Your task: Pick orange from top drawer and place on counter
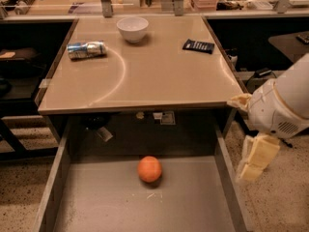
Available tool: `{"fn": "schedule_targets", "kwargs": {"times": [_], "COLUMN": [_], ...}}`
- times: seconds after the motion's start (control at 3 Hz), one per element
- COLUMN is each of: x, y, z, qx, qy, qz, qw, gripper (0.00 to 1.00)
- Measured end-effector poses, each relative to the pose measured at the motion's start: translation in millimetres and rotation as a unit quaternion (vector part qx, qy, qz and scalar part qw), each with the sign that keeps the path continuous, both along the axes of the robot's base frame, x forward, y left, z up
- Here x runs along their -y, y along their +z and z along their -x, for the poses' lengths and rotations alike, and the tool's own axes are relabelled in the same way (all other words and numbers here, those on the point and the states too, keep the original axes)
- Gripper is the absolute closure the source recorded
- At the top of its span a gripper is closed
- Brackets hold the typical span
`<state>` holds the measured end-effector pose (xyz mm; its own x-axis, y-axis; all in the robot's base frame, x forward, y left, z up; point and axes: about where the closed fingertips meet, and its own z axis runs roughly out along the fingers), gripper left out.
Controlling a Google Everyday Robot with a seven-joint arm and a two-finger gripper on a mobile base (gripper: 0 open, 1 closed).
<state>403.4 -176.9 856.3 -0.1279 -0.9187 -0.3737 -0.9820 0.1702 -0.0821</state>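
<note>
The orange (149,168) lay in the open top drawer (203,197) — the pincer (256,157) hung outside its right wall, whether spread or pressed together I cannot tell.

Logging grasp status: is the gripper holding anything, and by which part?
Nothing is held. The gripper hangs to the right of the top drawer; the orange lies apart on its floor.

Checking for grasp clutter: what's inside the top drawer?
The orange sits mid-floor in the top drawer. The drawer's back part lies under the counter, dark and partly hidden. The hand hangs outside its right wall.
</note>
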Motion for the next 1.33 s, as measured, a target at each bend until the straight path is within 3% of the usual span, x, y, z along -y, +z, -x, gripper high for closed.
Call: {"fn": "schedule_targets", "kwargs": {"times": [0.33,1.0,1.33], "x": [-23,-25,-38], "y": [-58,-63,-94], "z": [0,-1,-7], "qx": [0.0,0.006,-0.009], "qy": [0.041,0.056,0.051], "qz": [-0.069,-0.074,-0.118], "qw": [0.9967,0.9957,0.9916], "gripper": [0.0,0.0,0.0]}}
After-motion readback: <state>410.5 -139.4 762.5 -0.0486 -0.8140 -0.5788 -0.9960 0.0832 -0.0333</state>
